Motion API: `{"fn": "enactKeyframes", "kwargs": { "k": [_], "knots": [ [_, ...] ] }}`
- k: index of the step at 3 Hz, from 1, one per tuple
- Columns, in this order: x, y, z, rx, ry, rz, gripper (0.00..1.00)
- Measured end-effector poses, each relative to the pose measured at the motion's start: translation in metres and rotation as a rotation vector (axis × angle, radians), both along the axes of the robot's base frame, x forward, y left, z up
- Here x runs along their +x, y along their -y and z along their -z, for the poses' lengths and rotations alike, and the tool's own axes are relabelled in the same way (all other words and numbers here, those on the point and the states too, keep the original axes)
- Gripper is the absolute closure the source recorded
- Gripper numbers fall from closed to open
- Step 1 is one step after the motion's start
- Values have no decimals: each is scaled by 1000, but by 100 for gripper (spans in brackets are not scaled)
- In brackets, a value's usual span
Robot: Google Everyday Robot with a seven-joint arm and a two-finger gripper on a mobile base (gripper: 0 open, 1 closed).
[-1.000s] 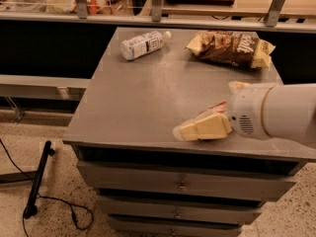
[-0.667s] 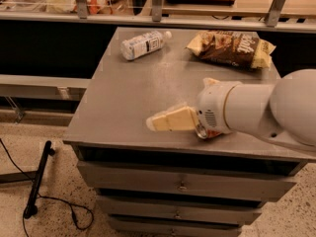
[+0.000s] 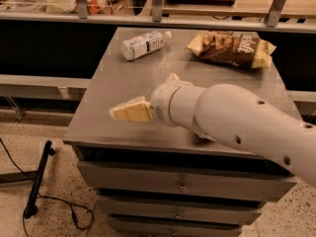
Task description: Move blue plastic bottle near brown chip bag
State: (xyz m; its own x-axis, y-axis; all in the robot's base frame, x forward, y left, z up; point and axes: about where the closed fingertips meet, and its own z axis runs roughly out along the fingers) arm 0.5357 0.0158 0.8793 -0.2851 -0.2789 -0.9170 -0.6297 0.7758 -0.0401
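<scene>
The blue plastic bottle (image 3: 144, 44) lies on its side at the far left of the grey cabinet top (image 3: 118, 88), its white cap pointing right. The brown chip bag (image 3: 231, 48) lies at the far right, about a third of a bottle's length from the bottle. My gripper (image 3: 129, 111) with cream-yellow fingers hovers over the near left part of the top, well short of the bottle, pointing left. It holds nothing. The white arm reaches in from the lower right.
The cabinet has drawers (image 3: 182, 184) below its front edge. A dark counter with metal posts (image 3: 157, 4) runs behind it. A black stand and cable (image 3: 39, 181) lie on the speckled floor at the left.
The arm has swung left and further over the cabinet top, bringing the gripper from the right front toward the left front. The bottle and bag have not moved.
</scene>
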Motion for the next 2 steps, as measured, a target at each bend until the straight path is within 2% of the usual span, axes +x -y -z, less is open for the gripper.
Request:
{"fn": "enactKeyframes", "kwargs": {
  "k": [2],
  "knots": [
    [23, -34, 8, 89, 63, 142, 0]
  ]
}}
